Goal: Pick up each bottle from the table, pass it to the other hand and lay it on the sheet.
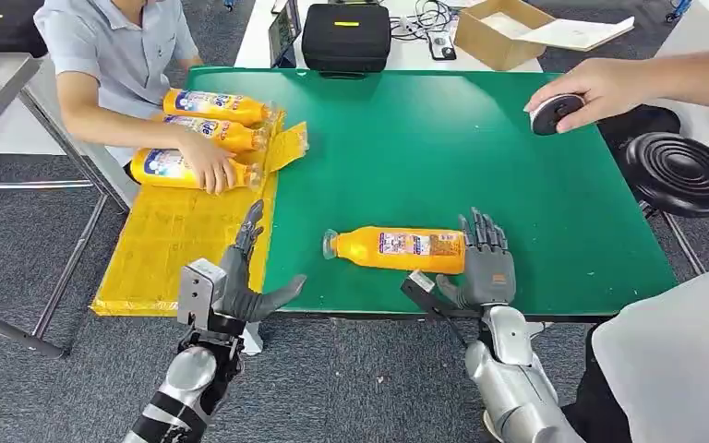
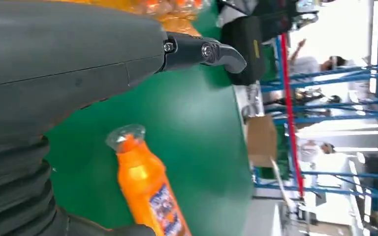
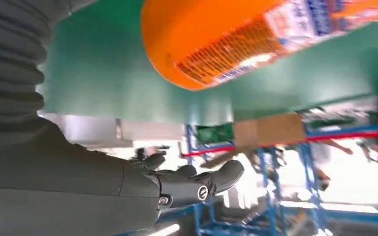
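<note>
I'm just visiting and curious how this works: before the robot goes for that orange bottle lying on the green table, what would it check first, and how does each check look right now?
1. Orange plastic bottle with a clear cap lying alone on the green table: ok.
2. Right hand holds nothing, fingers apart at the bottle's base: ok.
3. Left hand holds nothing, ready to receive: ok.
4. Right hand touching the bottle: cannot tell.
5. Yellow sheet has bare room near the robot: ok.
6. Sheet free of people: not ok, a person's hand rests on the orange bottles already there.

Grey carpet (image 1: 369,378), perhaps blue shelving (image 2: 325,98)
</note>
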Motion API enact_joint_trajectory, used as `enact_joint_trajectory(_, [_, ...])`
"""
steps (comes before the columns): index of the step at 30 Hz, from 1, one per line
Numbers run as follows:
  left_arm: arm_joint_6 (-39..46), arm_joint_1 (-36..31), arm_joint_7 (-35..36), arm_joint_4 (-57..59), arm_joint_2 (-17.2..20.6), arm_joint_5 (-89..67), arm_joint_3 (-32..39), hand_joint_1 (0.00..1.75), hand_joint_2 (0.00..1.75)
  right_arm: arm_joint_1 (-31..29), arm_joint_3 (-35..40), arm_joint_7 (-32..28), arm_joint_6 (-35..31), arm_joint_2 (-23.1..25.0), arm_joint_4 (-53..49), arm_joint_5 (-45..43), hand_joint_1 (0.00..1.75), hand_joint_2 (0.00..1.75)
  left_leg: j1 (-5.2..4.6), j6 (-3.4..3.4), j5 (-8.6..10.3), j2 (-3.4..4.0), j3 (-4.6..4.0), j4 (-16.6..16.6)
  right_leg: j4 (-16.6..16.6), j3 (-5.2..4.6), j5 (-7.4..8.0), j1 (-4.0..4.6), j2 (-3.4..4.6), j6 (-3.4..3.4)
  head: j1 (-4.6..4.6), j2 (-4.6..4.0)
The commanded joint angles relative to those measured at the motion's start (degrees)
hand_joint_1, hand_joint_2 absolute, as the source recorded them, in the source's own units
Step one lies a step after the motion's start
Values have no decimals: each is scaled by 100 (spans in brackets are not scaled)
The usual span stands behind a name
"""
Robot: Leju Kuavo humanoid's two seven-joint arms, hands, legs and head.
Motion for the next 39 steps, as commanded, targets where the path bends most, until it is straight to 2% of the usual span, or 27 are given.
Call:
enact_joint_trajectory(1, [-67, -523, 112, 763, -88, 120, -310, 0, 175, -977, 333, 579, 154, -297, 1694, 165, 0, 175, -3, -1, -2, -3, 9, -1, 1, 11, -4, -3, -4, -4, -2, 0])
enact_joint_trajectory(8, [-67, -523, 112, 763, -88, 120, -310, 0, 175, -977, 333, 579, 154, -297, 1694, 165, 0, 175, 0, -4, -7, -1, 19, 0, -1, 20, -8, 0, -3, -7, -2, 0])
enact_joint_trajectory(14, [-141, -830, 115, 1081, -194, 236, -476, 0, 175, -1210, 345, 767, 600, -290, 1982, 117, 0, 175, -3, -2, -3, -6, 9, 3, 4, 11, -6, -1, -8, -5, -2, 0])
enact_joint_trajectory(20, [-284, -1003, 115, 1339, -257, 508, -479, 0, 175, -1191, 192, 362, 768, -119, 2035, -191, 0, 175, -1, -1, -1, -3, 9, -1, -1, 10, -3, 0, -4, -4, 0, 0])
enact_joint_trajectory(26, [-254, -1132, 0, 1351, -214, 726, -379, 0, 175, -1141, 329, 71, 1068, -161, 2080, -172, 0, 175, 3, -5, -9, 2, 22, 1, 0, 24, -9, 4, -1, -10, -2, 0])
enact_joint_trajectory(39, [-257, -1128, -1, 1364, -207, 725, -381, 0, 175, -1139, 326, 49, 1070, -175, 2079, -183, 0, 175, 3, -5, -11, 2, 35, -2, -3, 36, -11, 5, -1, -11, -2, 0])
